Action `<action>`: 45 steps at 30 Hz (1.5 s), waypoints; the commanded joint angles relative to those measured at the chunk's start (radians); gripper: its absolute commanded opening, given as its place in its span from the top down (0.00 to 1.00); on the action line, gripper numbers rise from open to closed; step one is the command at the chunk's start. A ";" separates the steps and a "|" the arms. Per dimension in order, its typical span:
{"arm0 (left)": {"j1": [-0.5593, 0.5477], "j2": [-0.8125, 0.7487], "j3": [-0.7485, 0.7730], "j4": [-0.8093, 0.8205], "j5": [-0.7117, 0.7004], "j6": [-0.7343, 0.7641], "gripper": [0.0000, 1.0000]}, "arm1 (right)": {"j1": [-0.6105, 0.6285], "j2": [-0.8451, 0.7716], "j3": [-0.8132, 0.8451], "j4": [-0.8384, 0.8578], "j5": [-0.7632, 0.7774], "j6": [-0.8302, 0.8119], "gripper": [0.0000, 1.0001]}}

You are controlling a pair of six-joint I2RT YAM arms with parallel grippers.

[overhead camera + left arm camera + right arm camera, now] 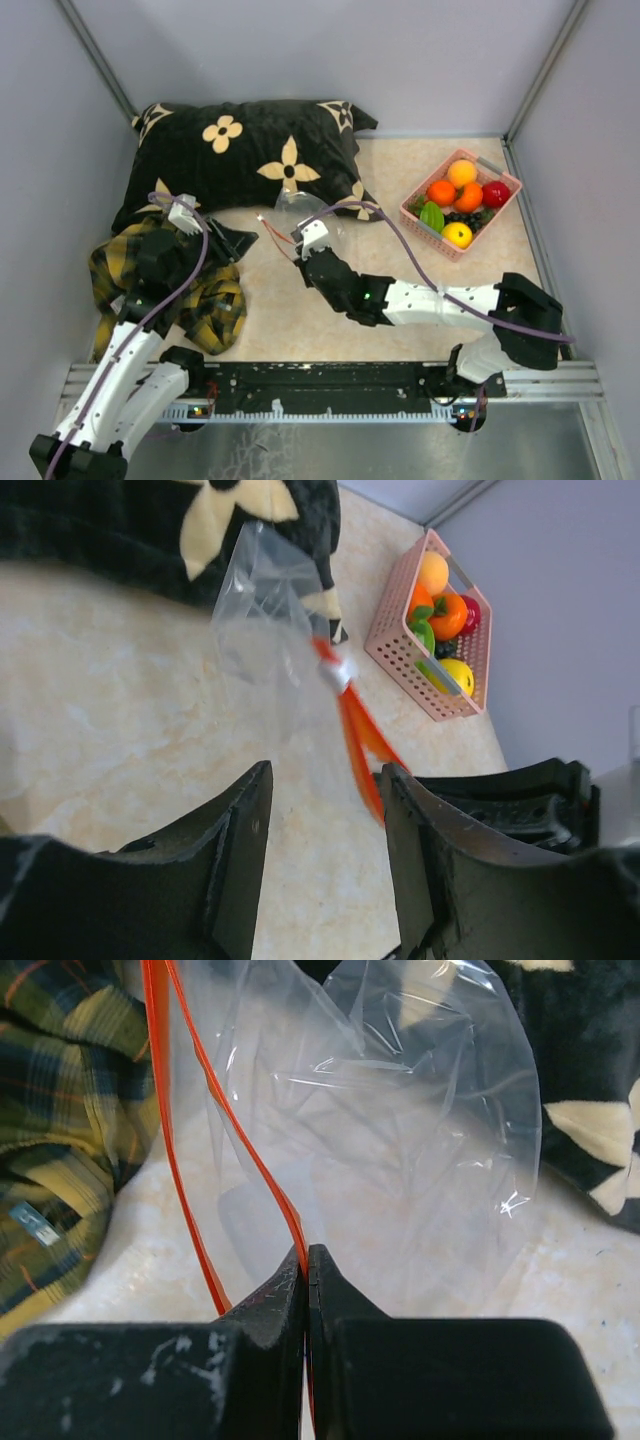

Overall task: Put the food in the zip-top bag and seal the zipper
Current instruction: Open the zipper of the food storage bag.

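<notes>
The clear zip-top bag [300, 208] is held up over the middle of the table in front of a black pillow. Its red-orange zipper [272, 234] stands open in two strands [260, 1170]. My right gripper [307, 1252] is shut on one zipper strand at the bag's mouth; it also shows in the top view [298, 255]. My left gripper [325, 780] is open and empty, with the zipper [358, 735] just off its right finger; it sits left of the bag in the top view [232, 243]. The food, oranges [441, 192], apple [496, 193], lemon [458, 234], green piece [432, 215] and grapes, lies in the basket.
The pink basket [417, 218] stands at the far right, also in the left wrist view [400, 650]. A black pillow with cream flowers [250, 150] lies at the back. A yellow-black plaid cloth [215, 305] is bunched at the left under my left arm.
</notes>
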 commanded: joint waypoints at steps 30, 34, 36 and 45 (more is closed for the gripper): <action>-0.289 0.249 -0.017 0.154 -0.159 -0.035 0.44 | 0.008 -0.001 0.149 -0.077 0.080 0.378 1.00; -0.293 0.267 -0.002 0.085 -0.229 -0.002 0.54 | 0.008 -0.007 0.152 -0.089 0.091 0.371 1.00; -0.292 0.266 0.009 0.038 -0.272 0.021 0.57 | 0.008 -0.013 0.150 -0.101 0.108 0.370 1.00; -0.293 0.272 0.036 -0.043 -0.338 0.061 0.66 | 0.008 -0.009 0.154 -0.107 0.129 0.352 1.00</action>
